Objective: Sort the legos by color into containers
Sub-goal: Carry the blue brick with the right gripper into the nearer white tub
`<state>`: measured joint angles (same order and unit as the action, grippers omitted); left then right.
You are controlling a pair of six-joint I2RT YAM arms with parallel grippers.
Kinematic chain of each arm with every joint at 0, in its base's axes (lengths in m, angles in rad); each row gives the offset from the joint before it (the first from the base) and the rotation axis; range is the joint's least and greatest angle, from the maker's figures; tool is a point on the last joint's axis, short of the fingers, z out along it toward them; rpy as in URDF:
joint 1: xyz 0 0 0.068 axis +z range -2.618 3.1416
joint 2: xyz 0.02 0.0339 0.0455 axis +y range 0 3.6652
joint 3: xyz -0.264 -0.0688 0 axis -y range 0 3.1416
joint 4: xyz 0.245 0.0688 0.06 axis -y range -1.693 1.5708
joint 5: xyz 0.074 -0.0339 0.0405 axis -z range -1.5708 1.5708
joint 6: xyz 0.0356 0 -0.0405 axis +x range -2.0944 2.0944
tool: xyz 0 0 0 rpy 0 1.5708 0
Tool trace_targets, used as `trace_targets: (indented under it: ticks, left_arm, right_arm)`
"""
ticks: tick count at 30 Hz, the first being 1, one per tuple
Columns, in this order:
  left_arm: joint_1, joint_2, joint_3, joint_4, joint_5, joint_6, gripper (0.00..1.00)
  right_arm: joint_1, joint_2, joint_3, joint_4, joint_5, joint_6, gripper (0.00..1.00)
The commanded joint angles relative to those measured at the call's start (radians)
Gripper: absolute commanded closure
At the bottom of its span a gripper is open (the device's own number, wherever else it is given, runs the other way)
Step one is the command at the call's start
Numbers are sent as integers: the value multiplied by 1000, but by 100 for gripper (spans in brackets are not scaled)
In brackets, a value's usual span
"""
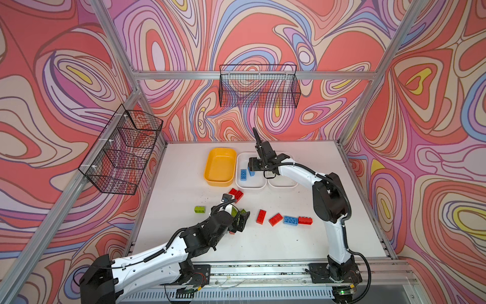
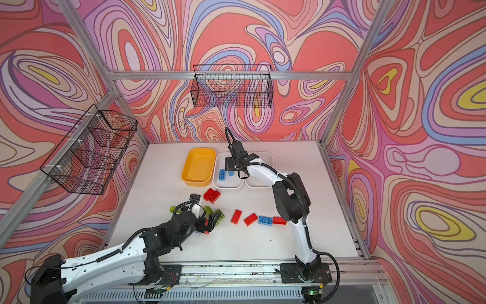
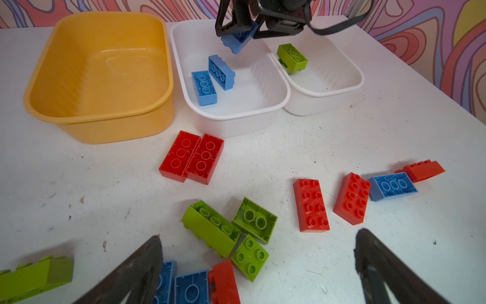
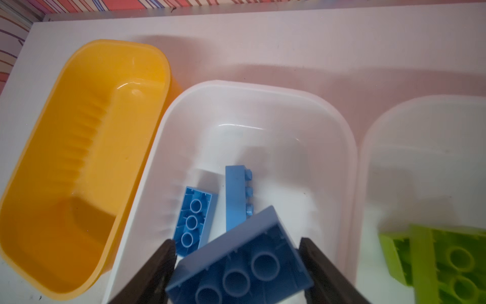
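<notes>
Blue-laden at right gripper [image 4: 236, 246]: pinches a lego [image 4: 242, 265] between the jaws, one end cropped; gapes empty at left gripper [image 3: 259, 237].

Desk [image 1: 276, 244] is seen from high at front in both top views; mid white tub [image 3: 236, 123] is shared by wrist cams, closest from right wrist.
</notes>
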<state>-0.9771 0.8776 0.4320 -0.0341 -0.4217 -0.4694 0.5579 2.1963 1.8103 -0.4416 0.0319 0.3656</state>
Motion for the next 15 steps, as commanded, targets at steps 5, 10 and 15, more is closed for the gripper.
trace_targets:
  ticks: [5, 10, 15]
  left_arm:
    - [37, 18, 52, -63, -14, 7, 0]
    - [38, -28, 54, -104, -18, 11, 0]
    - [38, -95, 29, -113, -15, -10, 0]
  right_arm:
    - [6, 136, 169, -33, -89, -34, 27]
    - [18, 79, 126, 1, -102, -27, 11]
    - [51, -61, 21, -16, -35, -42, 10]
